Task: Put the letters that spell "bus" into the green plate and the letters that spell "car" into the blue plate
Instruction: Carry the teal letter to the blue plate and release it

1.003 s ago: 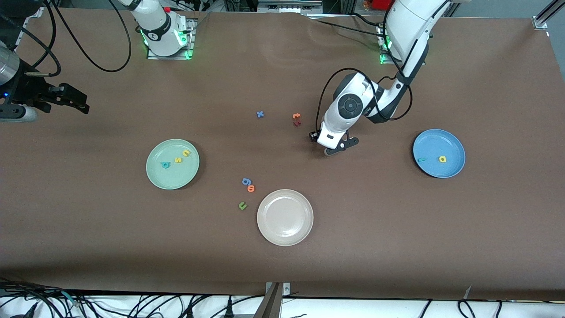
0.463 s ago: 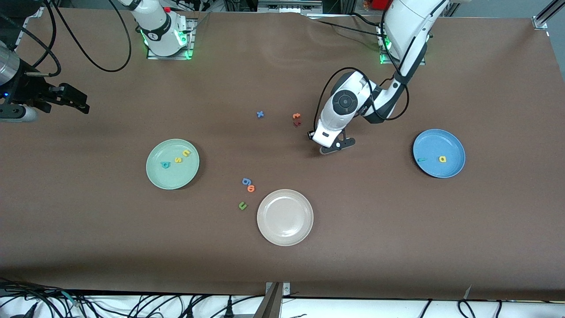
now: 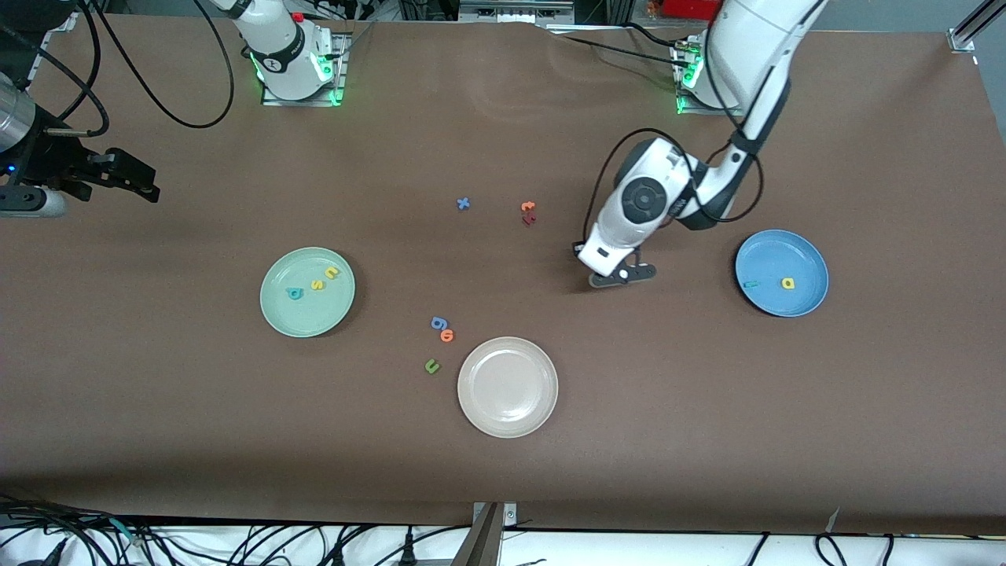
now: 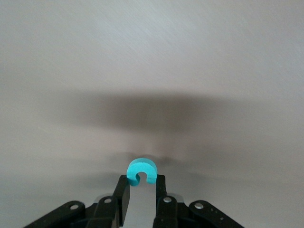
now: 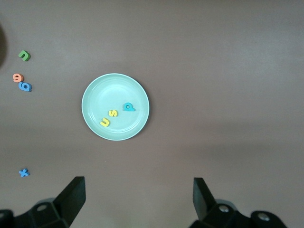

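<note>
I see the left gripper [image 4: 141,190] over bare bench [image 3: 668,377] beside the blue plate [image 3: 809,299], jaws pinching the teal "c" [image 4: 141,170]. The right gripper [image 5: 138,195] waits high up, off to one side of the green plate [image 5: 95,102], jaws wide.

The left gripper [image 4: 141,183] holds a small teal foam letter "c" [image 4: 141,170] between the tips of its two black fingers [image 4: 122,195]. The fingers are closed on the two ends of the letter, and its round back stands out past the fingertips. The opening of the letter faces back into the gap between the fingers. Under them lies the plain tabletop [image 4: 152,61], with a dark, soft shadow on it.
</note>
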`<state>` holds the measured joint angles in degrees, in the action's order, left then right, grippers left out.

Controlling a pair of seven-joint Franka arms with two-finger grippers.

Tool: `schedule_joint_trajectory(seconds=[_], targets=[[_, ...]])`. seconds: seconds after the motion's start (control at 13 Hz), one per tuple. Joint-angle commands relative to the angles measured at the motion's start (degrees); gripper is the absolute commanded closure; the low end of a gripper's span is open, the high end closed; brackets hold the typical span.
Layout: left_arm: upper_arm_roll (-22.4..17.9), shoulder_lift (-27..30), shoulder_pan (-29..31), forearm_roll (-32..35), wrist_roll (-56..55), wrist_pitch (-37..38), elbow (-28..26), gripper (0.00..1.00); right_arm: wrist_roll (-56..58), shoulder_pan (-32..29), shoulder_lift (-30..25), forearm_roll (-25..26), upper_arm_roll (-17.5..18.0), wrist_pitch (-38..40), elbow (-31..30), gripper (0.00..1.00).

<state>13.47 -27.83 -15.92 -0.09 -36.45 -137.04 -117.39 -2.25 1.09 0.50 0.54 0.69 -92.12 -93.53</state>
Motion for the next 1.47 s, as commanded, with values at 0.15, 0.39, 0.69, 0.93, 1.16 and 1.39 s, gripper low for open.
schedule_joint_trajectory(seconds=[0.15, 0.39, 0.69, 0.93, 1.16, 1.39], targets=[[-5.28, 6.29, 4.05, 1.23, 20.32, 8.01, -0.91, 0.88, -0.3, 0.05, 0.46, -0.72, 0.1, 0.89, 1.24, 0.0], [-9.42, 7.26, 5.55, 1.23, 31.49, 8.63, -1.61, 0.86, -0.3, 0.05, 0.46, -0.72, 0.1, 0.89, 1.24, 0.0], [-15.22, 8.22, 7.66, 1.23, 50.2, 8.63, -2.49, 0.84, -0.3, 0.05, 0.46, -0.72, 0.1, 0.89, 1.24, 0.0], [-18.56, 8.4, 9.76, 1.14, 62.95, 8.28, -3.11, 0.83, -0.39, 0.05, 0.46, -0.72, 0.1, 0.89, 1.24, 0.0], [-20.15, 8.23, 12.4, 1.05, 71.84, 7.93, -3.2, 0.83, -0.3, 0.05, 0.46, -0.72, 0.1, 0.89, 1.24, 0.0], [-20.15, 7.17, 15.04, 0.97, 76.34, 5.13, -4.68, 0.81, -0.39, 0.05, 0.46, -0.72, 0.1, 0.89, 1.24, 0.0]])
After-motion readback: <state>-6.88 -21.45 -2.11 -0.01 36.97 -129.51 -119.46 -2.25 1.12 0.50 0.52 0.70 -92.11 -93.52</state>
